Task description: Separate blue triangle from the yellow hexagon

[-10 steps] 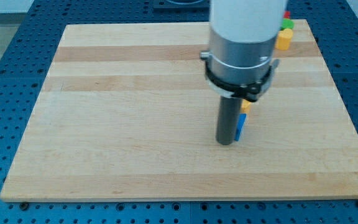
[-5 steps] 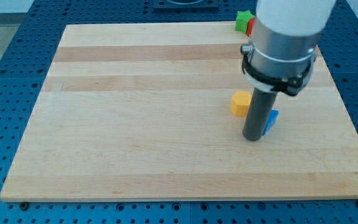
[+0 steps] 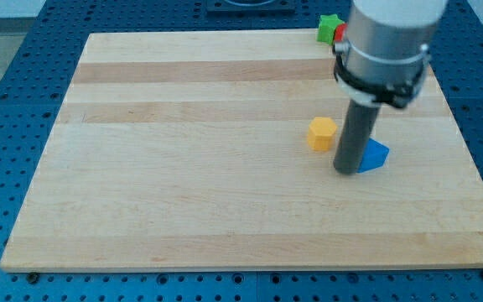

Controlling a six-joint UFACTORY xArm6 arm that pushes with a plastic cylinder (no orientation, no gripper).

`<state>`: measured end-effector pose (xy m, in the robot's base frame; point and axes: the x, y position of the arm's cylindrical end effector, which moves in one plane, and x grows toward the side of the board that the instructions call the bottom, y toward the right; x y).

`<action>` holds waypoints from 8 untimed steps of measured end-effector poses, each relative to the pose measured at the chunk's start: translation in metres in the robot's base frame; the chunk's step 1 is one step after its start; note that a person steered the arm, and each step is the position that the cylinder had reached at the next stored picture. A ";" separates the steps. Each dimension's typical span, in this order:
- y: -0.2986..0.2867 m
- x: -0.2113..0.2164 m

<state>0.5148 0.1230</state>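
two task blocks sit close to my tip (image 3: 345,171), which rests on the wooden board (image 3: 183,168). the blue triangle (image 3: 375,156) is pressed against my rod (image 3: 355,138) just to the view's right of the tip. the yellow hexagon (image 3: 322,132) lies up and to the view's left of the tip, near but apart from the rod and clear of the triangle. my tool is a bare rod holding nothing. far toward the view's top, a green block (image 3: 329,27) and a red block (image 3: 340,33) sit at the board's edge, partly hidden by my arm.
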 end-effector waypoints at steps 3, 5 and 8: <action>0.026 -0.017; 0.031 -0.079; 0.068 -0.154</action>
